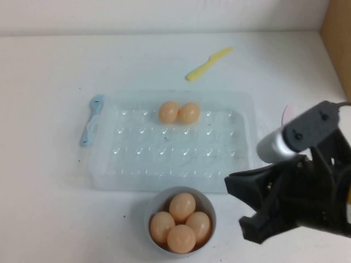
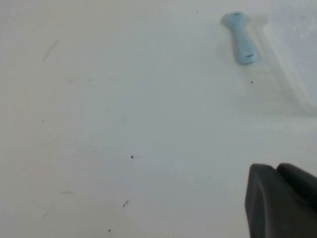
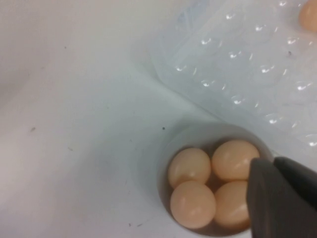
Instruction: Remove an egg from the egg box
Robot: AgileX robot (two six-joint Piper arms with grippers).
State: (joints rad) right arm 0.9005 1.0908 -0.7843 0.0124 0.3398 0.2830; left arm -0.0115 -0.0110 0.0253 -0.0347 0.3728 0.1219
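White desk (image 1: 49,208) carries all items. The egg box (image 1: 173,181), a clear plastic tray with rows of dimples, occupies the centre of the high view. Two eggs sit in it, touching one another, in the row nearest the top of the frame: the left egg (image 1: 169,112) and the right egg (image 1: 190,113). All other dimples visible in the tray hold nothing.

A small round pale-grey bowl (image 1: 204,201) stands just below the tray's lower edge, at lower centre of the frame. It holds four eggs (image 1: 182,207) packed together, touching.

A pale blue utensil (image 1: 92,119) lies against the tray's left edge. A yellow plastic knife (image 1: 208,63) lies apart from the tray, toward the upper centre-right of the frame.

Right pincer (image 1: 248,203): at the lower right of the high view, to the right of the bowl and below the tray's right corner, above the desk. Its jaws are closed and nothing is seen between them. In the right wrist view one dark finger (image 3: 280,198) overlaps the bowl's rim, with the four eggs beside it.

Left pincer: does not appear in the high view. The left wrist view shows only a dark finger (image 2: 277,201) at the lower right corner, over bare desk, with the blue utensil at upper right; whether its jaws are open or closed cannot be told
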